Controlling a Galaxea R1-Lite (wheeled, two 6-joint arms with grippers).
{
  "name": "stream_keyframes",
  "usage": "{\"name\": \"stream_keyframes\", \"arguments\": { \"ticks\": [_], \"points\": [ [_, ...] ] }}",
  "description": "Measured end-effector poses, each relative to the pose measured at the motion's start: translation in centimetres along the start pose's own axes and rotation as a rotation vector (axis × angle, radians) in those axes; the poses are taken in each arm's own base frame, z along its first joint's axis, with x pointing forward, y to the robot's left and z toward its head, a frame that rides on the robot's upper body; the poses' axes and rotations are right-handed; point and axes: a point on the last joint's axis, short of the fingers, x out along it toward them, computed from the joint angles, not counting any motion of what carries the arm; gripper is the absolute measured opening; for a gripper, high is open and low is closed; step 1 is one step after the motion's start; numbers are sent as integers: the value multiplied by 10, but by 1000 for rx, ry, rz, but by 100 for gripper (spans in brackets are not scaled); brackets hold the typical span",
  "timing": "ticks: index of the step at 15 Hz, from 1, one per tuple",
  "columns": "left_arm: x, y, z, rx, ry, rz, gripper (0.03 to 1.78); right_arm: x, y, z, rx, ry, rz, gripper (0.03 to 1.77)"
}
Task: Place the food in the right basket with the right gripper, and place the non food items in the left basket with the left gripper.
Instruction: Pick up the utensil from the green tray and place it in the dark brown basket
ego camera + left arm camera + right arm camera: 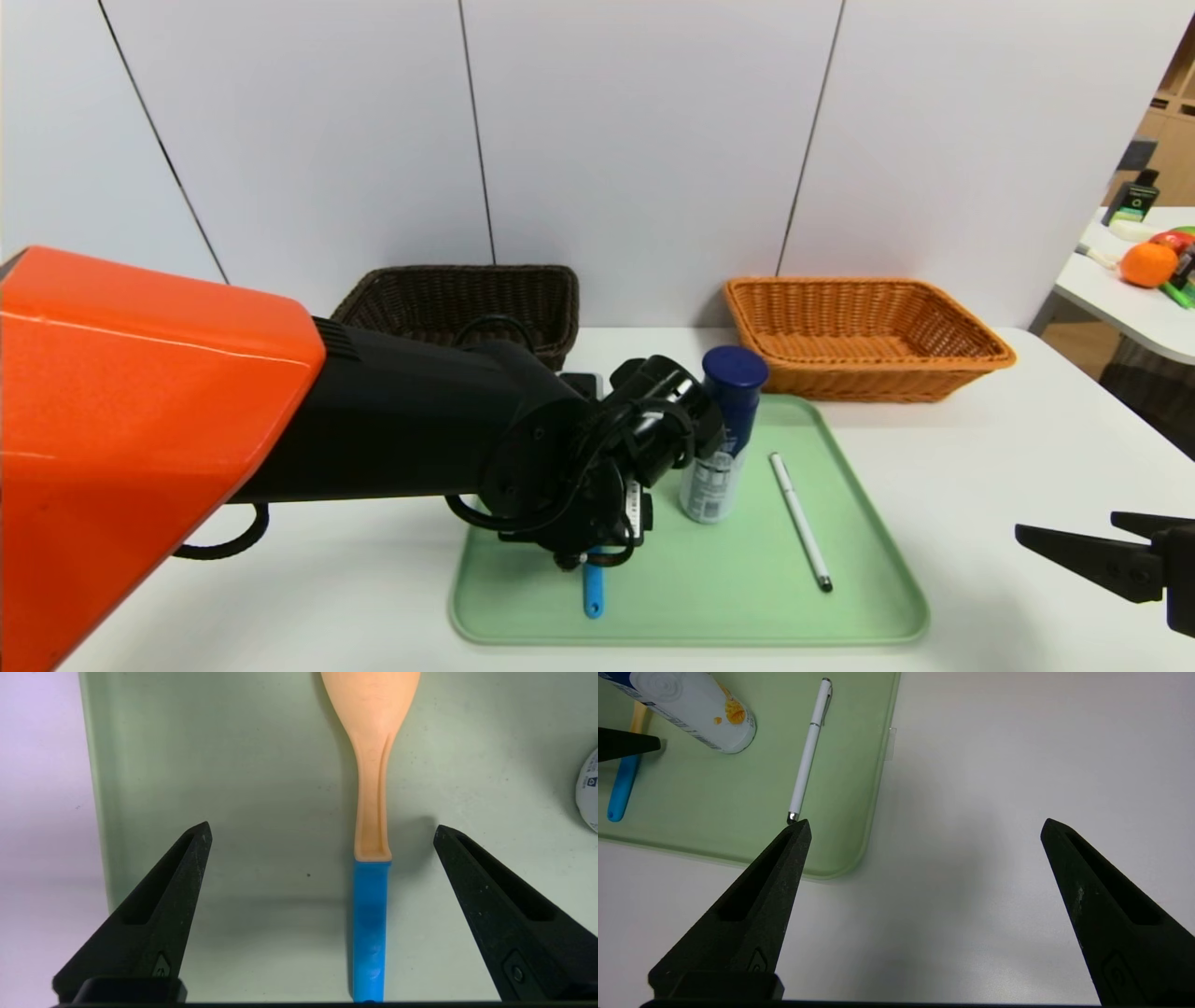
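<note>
Hovering over the near left part of the pale green tray, the left gripper has its jaws spread wide and holds nothing; in the left wrist view the spoon lies flat on the tray between the two jaw tips, its blue handle toward the camera and its pale bowl pointing away, neither jaw touching it. In the head view only the blue handle end shows below the black wrist. At the near right edge of the tabletop, well apart from the tray, the right gripper hangs above bare white surface, jaws equally wide and empty. The white pen lies on the tray's right half, its dark tip toward the near edge. Just beside the left wrist, the food canister stands upright near the tray's middle, blue cap on top, white printed body below. Past the tray, the orange right basket sits at the far right of the tabletop and the dark brown left basket at the far left, both against the white wall panels.
</note>
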Motion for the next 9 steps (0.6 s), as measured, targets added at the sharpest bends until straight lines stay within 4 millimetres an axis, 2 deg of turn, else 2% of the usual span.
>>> {"name": "stream_keyframes", "arguments": {
  "ticks": [9],
  "points": [
    [-4,0,0,-29,51,-60,169,0,0,-1,0,2,0,170]
  ]
}}
